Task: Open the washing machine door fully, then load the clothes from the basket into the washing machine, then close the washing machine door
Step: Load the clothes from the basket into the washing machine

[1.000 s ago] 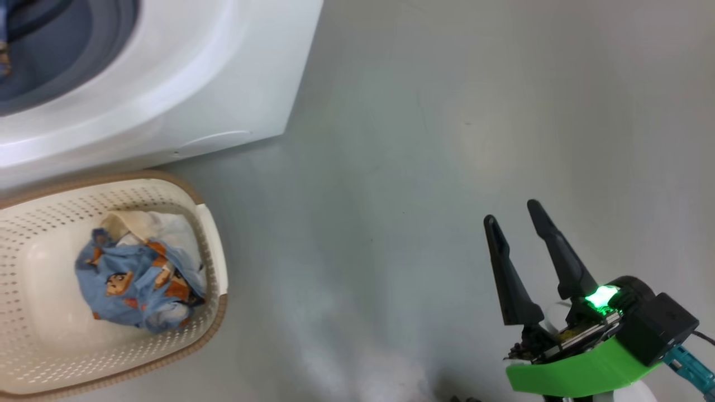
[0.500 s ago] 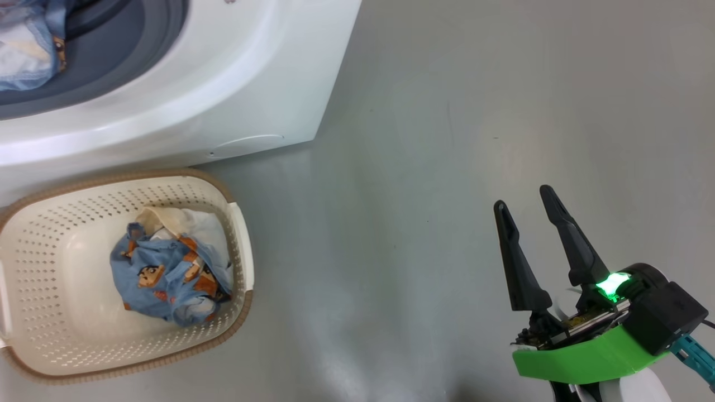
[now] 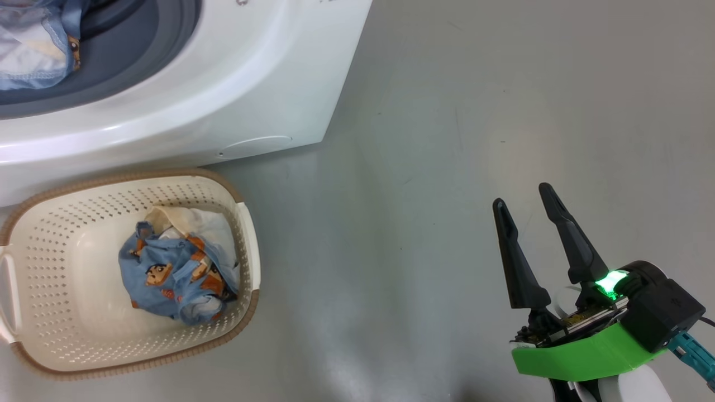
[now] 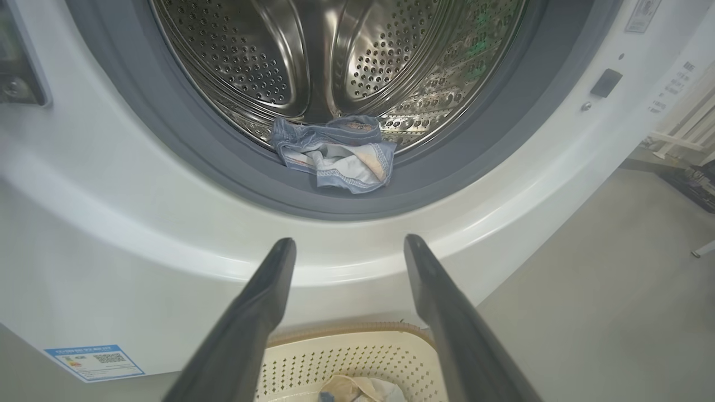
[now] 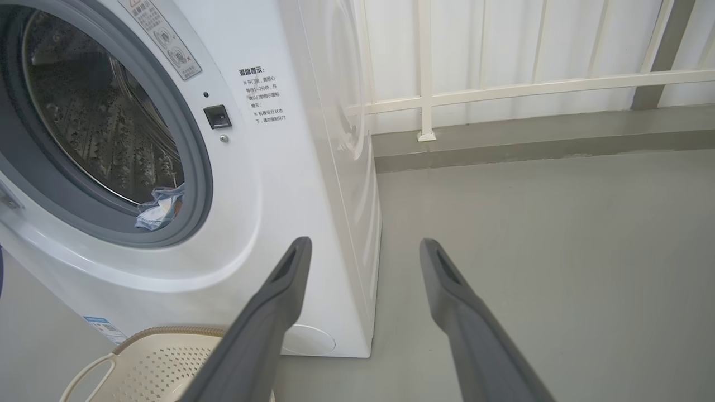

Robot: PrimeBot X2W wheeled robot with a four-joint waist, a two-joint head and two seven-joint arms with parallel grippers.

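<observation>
The light blue, bear-printed fabric clothes [image 3: 173,273], crumpled with some cream-white cloth into one loose heap, lie toward the right end of the single small cream-white perforated plastic basket [image 3: 50,335]. How many pieces the heap holds I cannot tell. The basket stands on the grey floor [image 3: 447,139] at the near left, just in front of the one big white front-loading washing machine [image 3: 251,67]. One more blue garment [image 4: 335,153] lies across the grey rubber gasket [image 4: 184,145] at the lip of the perforated steel drum [image 4: 268,56]. The cloth should be light, soft and limp, apt to drape and trail, so a pinch down into a bunched fold at the top of the heap ought to lift the most. The left gripper [image 4: 349,241] hovers above the basket facing the drum, jaws spread wide and empty. The right gripper [image 3: 520,195] hangs over bare floor at the near right, well apart from the basket, equally wide and empty.
</observation>
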